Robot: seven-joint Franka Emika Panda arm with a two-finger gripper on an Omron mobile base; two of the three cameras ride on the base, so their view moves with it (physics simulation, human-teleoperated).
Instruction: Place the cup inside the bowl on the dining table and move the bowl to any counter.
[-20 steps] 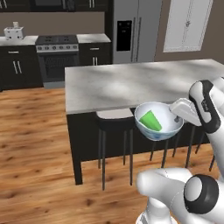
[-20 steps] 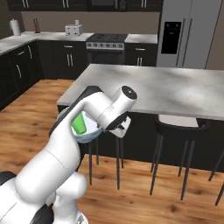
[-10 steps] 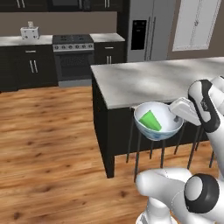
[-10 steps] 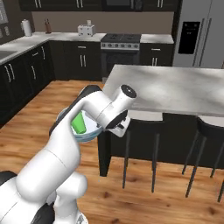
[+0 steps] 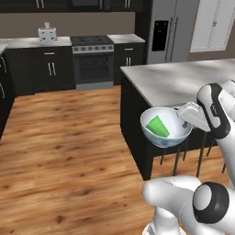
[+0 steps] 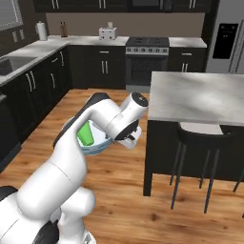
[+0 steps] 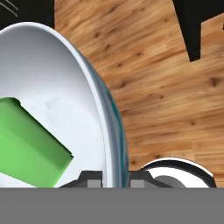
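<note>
The white bowl (image 5: 176, 133) hangs in the air over the wood floor, left of the dining table (image 5: 183, 82). The green cup (image 5: 157, 126) lies tilted inside it. My gripper (image 5: 186, 123) is shut on the bowl's right rim. From the right base view the bowl (image 6: 97, 148) with the cup (image 6: 86, 134) sits behind my forearm, the gripper (image 6: 112, 139) at its rim. In the hand view the fingertips (image 7: 92, 180) pinch the bowl wall (image 7: 87, 78), with the cup (image 7: 30, 144) at the left. The counter (image 6: 28, 51) with its sink (image 6: 7, 65) runs along the far left.
Black stools (image 6: 200, 138) stand tucked under the dining table (image 6: 200, 97). A stove (image 5: 94, 59), dark cabinets and a toaster (image 5: 47, 33) line the back wall, with a fridge (image 5: 165, 32) to their right. Open wood floor (image 5: 69, 147) lies to the left.
The whole picture has shifted: the base has moved, so the table slid right and the sink counter came into view. The bowl with the cup stays gripped, unchanged relative to the arm.
</note>
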